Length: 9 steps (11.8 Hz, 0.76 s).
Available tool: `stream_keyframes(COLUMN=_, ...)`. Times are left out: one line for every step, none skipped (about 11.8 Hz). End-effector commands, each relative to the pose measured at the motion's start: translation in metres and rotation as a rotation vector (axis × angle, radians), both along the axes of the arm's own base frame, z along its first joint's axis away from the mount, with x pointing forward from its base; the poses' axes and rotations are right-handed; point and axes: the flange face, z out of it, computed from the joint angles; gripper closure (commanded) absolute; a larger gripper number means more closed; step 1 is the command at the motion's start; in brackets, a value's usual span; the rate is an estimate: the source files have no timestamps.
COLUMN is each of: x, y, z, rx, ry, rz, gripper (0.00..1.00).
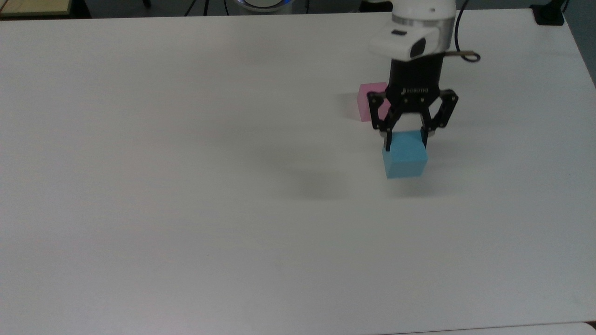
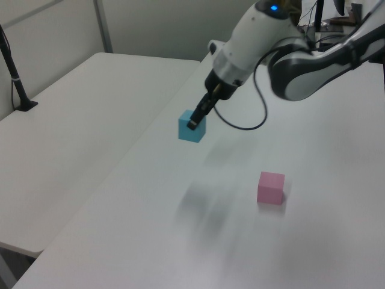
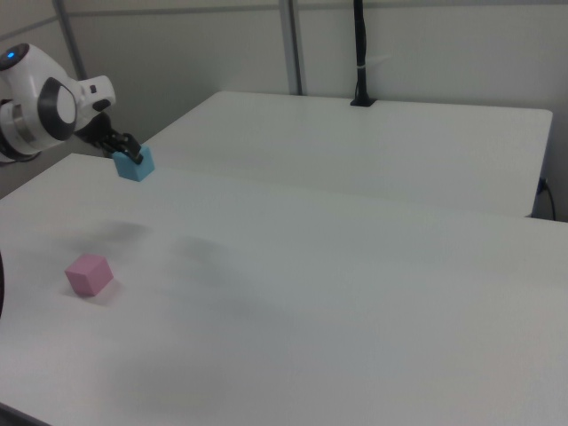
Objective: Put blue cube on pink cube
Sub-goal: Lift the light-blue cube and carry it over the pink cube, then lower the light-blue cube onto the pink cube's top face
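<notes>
The gripper (image 1: 405, 139) has the blue cube (image 1: 405, 158) pinched between its two fingers and holds it up in the air, clear of the white table (image 1: 186, 186). You can see the cube's shadow lying on the surface off to the top view's left. The pink cube (image 2: 271, 187) sits alone on the table, well apart from the load in the left view.

The blue cube looks like light, matte foam: easy to carry and unlikely to slip, though it probably gives a little under a squeeze. The fingers grip it by two opposite side faces near its top edge, a sensible hold that leaves the flat underside free to land squarely on the pink one.
</notes>
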Motion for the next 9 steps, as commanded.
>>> stream_keyframes(x=-0.071, y=-0.026, z=0.018, rx=0.013, ry=0.027, rz=0.016, gripper=0.82)
stream_keyframes(x=-0.090, y=-0.027, z=0.017, rx=0.008, ry=0.034, rz=0.025, gripper=0.82)
stream_keyframes(x=-0.110, y=-0.029, z=0.017, rx=0.007, ry=0.040, rz=0.027, gripper=0.82)
stream_keyframes(x=-0.131, y=-0.026, z=0.013, rx=0.000, ry=0.044, rz=0.029, gripper=0.82)
stream_keyframes(x=-0.147, y=-0.022, z=0.008, rx=-0.015, ry=0.045, rz=0.031, gripper=0.82)
stream_keyframes(x=-0.164, y=-0.015, z=0.002, rx=-0.028, ry=0.042, rz=0.034, gripper=0.82)
stream_keyframes(x=-0.178, y=-0.012, z=-0.002, rx=-0.042, ry=0.037, rz=0.033, gripper=0.82)
stream_keyframes(x=-0.190, y=-0.005, z=-0.010, rx=-0.050, ry=0.043, rz=0.036, gripper=0.82)
stream_keyframes(x=-0.196, y=0.000, z=-0.015, rx=-0.054, ry=0.046, rz=0.036, gripper=0.82)
